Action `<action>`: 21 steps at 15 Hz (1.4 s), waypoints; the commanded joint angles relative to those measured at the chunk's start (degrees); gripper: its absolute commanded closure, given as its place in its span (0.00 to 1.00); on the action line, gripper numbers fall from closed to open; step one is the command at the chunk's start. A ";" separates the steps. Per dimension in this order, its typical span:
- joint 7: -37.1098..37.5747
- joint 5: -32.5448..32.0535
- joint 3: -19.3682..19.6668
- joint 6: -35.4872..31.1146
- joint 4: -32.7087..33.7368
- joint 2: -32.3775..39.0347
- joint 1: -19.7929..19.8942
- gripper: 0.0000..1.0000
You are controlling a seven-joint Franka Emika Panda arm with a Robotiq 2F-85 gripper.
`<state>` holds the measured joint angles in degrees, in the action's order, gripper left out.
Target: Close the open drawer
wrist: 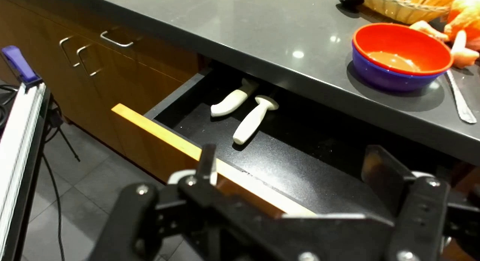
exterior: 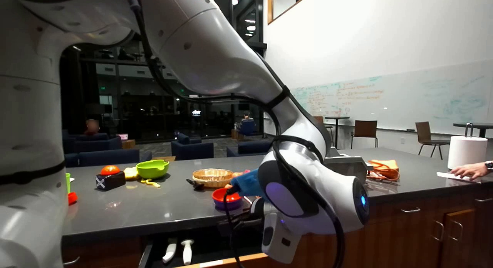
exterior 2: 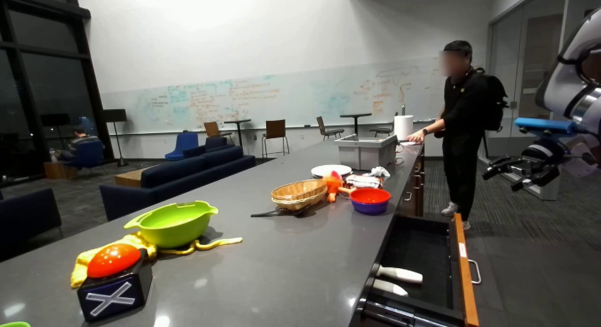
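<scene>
Lying ahead of our gripper is the counter, with the arm bent over and down so that the gripper hangs out past the counter's edge. The drawer is open, lower than the gripper and toward the counter from it; our move turns on that relation, and we judge that closing means pushing counterward from outside. In an exterior view the front stands apart from the gripper, below it and nearer the counter. Its long axis follows the counter's edge; in the wrist view it slants across ahead of the gripper and passes beneath, so we are set askew to it. We would likely lower and square up first, since at this height a push might skim over the top. Our gripper tips downward, its fingers spread wide, holding nothing. Two white handles lie in the drawer, past the front as seen from the gripper, and may slide when it moves. The pull, on the front's outer face, is lower than the gripper; an off-centre press away from it could make the drawer bind, we think.
</scene>
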<state>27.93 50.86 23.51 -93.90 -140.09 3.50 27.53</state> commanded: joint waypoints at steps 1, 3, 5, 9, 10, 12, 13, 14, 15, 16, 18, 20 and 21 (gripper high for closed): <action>0.20 4.06 1.79 2.49 1.73 5.15 0.06 0.00; 0.26 6.37 2.28 3.50 2.37 7.57 0.19 0.00; 0.17 7.96 2.75 4.50 3.30 9.55 0.26 0.00; -0.37 11.24 3.00 7.02 6.75 14.84 0.69 0.00; -0.58 11.95 3.05 7.53 7.76 16.16 0.85 0.00; -0.62 13.52 3.13 8.54 10.05 19.14 1.49 0.00; -0.63 14.05 3.23 8.76 11.26 20.57 1.85 0.00; -0.45 14.62 3.30 9.12 12.32 21.89 2.21 0.00; -0.37 15.34 3.35 9.18 13.56 23.42 2.61 0.00; -0.26 15.98 3.32 9.44 14.82 24.85 3.08 0.00; -0.06 17.40 3.06 9.93 16.90 27.35 3.87 0.00; 0.23 19.02 2.69 10.59 18.65 29.70 4.58 0.00; 0.65 19.88 2.41 10.98 19.25 30.79 4.80 0.00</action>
<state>27.80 68.40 26.30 -85.69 -124.22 30.27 30.99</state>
